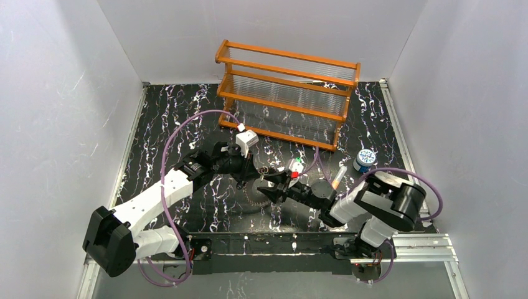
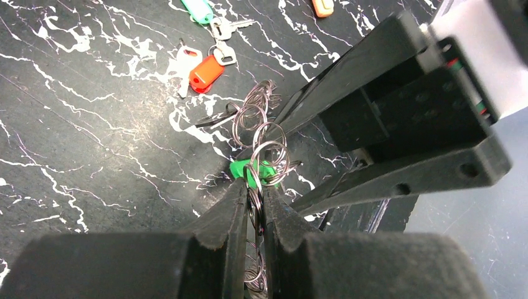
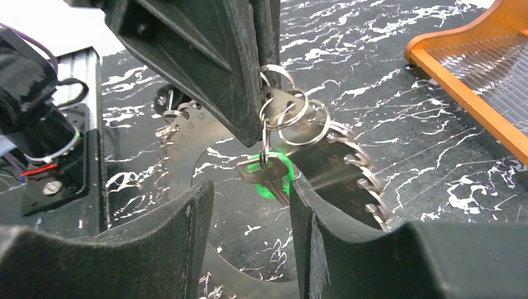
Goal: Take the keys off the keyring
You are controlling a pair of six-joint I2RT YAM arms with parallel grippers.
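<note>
- The left gripper (image 2: pixel 254 187) reaches in over the middle of the worktop (image 1: pixel 155 131), clenched on a chain of split rings (image 3: pixel 292 112), which pass between its fingertips.
- A green key (image 3: pixel 269 174) hangs from the lowest of those rings, blade down, well above the worktop.
- The keyring (image 3: pixel 355 165) lies below the hanging rings. Its toothed edge shows on both sides of the left gripper, and whether the rings hook into it I cannot tell.
- The right gripper (image 3: pixel 251 187) comes in from the right, jaws apart. The green key hangs in the gap between its fingers, closer to the right one, and no grip on it shows.
- Beyond the two grippers, a red key (image 2: pixel 207 71), a white tag (image 2: pixel 185 57) and a teal key (image 2: pixel 198 9) lie flat and loose on the worktop, near each other and apart from the keyring.
- Further right lies a clear tube (image 1: pixel 338 176) with an orange cap, and beside it a blue-white lid (image 1: pixel 365 157).
- A wooden rack (image 1: pixel 286 93) stands at the back of the worktop.
</note>
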